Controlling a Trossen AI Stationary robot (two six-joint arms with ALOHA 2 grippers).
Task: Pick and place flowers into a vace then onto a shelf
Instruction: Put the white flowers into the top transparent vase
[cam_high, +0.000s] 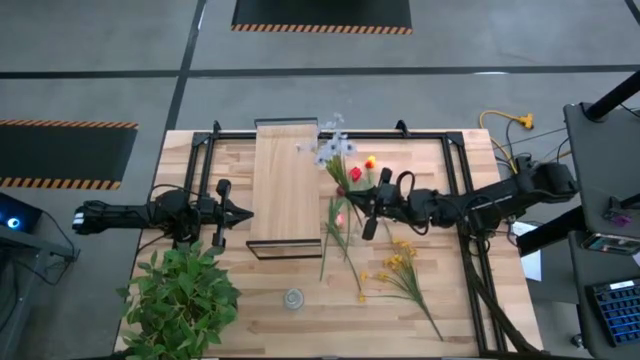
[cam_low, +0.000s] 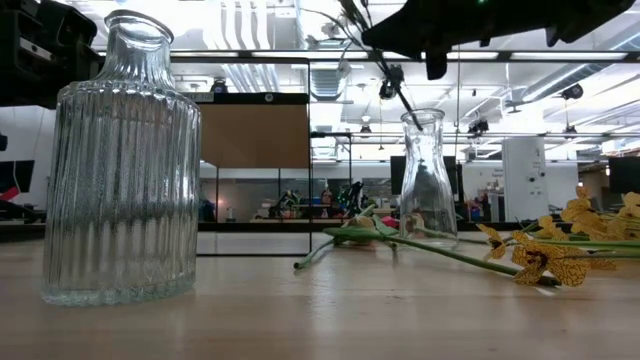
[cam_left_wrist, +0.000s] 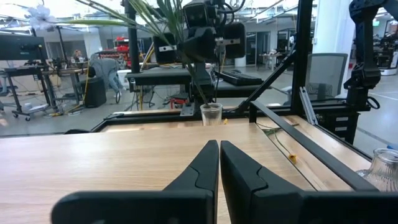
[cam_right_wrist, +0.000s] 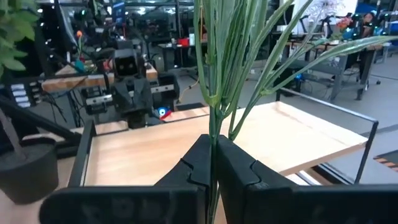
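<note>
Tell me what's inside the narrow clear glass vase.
The vase looks empty below. A green flower stem in the right gripper reaches its mouth; whether the tip is inside is unclear.

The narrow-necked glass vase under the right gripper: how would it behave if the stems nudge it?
The vase looks tall over a fairly small base, so a sideways push from the stems pinched in the right gripper could probably tip it. Being smooth clear glass, it is likely slippery and fragile.
</note>
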